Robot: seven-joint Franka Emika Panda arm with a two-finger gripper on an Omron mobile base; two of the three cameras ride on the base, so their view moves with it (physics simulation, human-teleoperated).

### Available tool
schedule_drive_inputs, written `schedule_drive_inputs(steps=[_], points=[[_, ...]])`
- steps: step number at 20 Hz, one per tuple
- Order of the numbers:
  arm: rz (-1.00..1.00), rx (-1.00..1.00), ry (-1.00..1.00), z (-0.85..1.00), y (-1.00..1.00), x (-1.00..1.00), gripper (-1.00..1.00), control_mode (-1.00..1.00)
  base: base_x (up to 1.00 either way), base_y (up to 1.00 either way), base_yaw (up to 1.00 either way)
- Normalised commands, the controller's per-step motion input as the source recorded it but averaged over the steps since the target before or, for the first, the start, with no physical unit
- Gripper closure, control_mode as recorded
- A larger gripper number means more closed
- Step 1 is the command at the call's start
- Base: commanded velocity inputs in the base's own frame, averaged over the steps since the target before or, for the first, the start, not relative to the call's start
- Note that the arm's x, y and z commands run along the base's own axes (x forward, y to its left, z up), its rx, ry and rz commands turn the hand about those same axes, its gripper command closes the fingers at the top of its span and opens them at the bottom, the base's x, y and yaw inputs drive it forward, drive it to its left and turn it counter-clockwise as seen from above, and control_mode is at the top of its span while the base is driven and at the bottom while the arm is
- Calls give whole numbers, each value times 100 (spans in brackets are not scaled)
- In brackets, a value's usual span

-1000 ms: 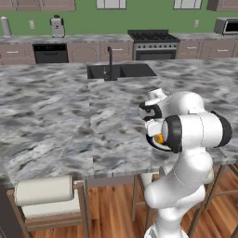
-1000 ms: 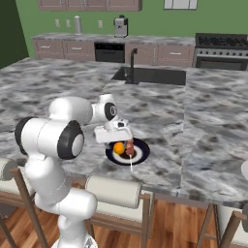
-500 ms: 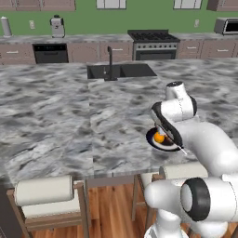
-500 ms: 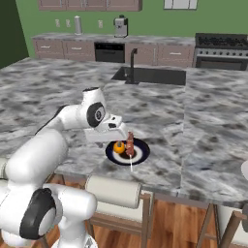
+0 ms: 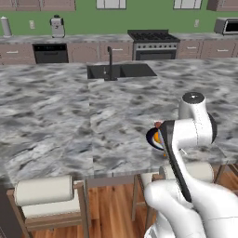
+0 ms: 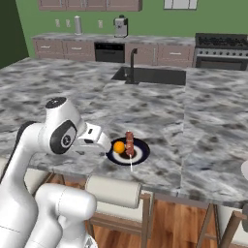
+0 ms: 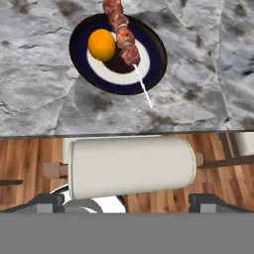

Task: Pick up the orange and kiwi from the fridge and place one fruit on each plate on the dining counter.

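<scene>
Orange (image 7: pixel 101 44) sits on the dark plate (image 7: pixel 152 74) beside the meat skewer (image 7: pixel 122 31), near the counter (image 6: pixel 203 150) edge, above a stool (image 7: pixel 130 166). Gripper (image 6: pixel 98 138) is spread wide w/ nothing in it, just beside the plate. Risk: arm swinging away could clip plate rim or skewer & roll the orange off the edge. Kiwi is yet to be fetched, by my read

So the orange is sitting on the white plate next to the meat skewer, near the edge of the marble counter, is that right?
Not quite. The orange does sit next to the meat skewer, near the edge of the marble counter, but the plate is dark blue-black with a pale ring, not white. The hand view shows it most clearly.
</scene>
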Motion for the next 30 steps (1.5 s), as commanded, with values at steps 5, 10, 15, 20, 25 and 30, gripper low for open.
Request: schedule_drive_inputs(steps=[5, 10, 15, 20, 25, 30], points=[[2, 3, -17, 4, 61, -80, -100, -100, 0, 0, 0], [7, 0, -24, 2, 59, -54, -100, -100, 0, 0, 0], [1, -3, -39, 3, 16, -69, -100, -100, 0, 0, 0], [-2, 0, -46, 0, 0, -80, -100, -100, 0, 0, 0], [0, 0, 0, 0, 0, 0, -100, 100, -27, 0, -2], [0, 0, 0, 0, 0, 0, -100, 100, -46, -61, -25]])
